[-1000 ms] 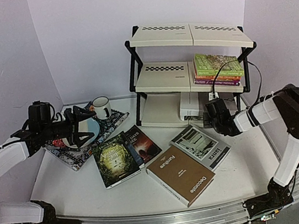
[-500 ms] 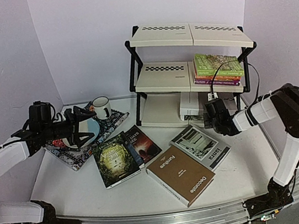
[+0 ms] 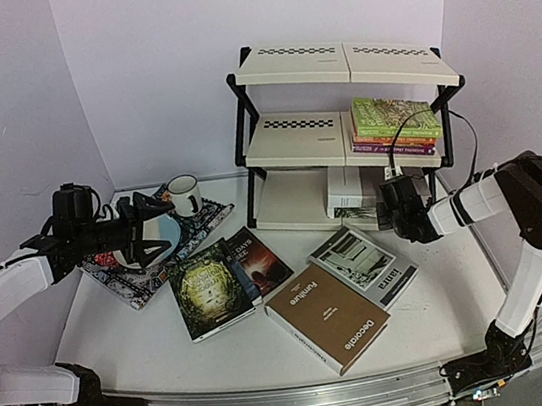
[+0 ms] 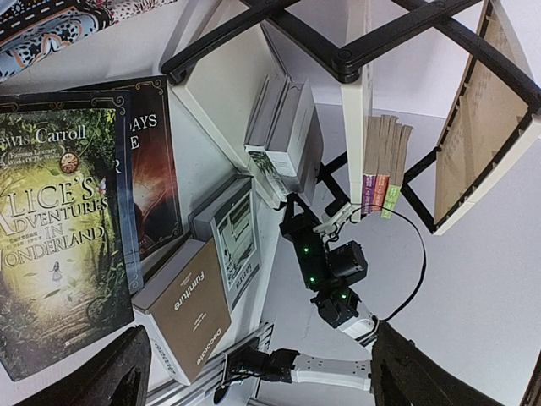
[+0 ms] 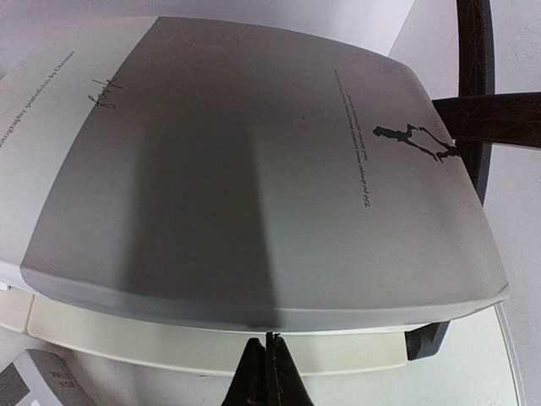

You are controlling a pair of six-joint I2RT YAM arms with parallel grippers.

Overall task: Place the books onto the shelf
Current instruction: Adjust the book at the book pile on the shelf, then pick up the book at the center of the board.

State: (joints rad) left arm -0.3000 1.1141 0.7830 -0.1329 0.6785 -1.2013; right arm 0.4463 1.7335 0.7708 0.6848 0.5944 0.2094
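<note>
White table (image 3: 151, 351), lilac walls (image 3: 153, 78). My right gripper (image 5: 269, 365), jaws together, tips at the edge of the white book (image 5: 254, 169) just ahead. My left gripper (image 3: 154, 234) spread wide, holding nothing.

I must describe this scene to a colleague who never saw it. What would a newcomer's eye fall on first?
First, the three-tier shelf at the back right, with a bright stack of books on its middle tier. In front lie the green Alice's Adventures in Wonderland and the brown Decorate book. The right arm points its shut jaws at a grey-white book on the bottom tier.
</note>
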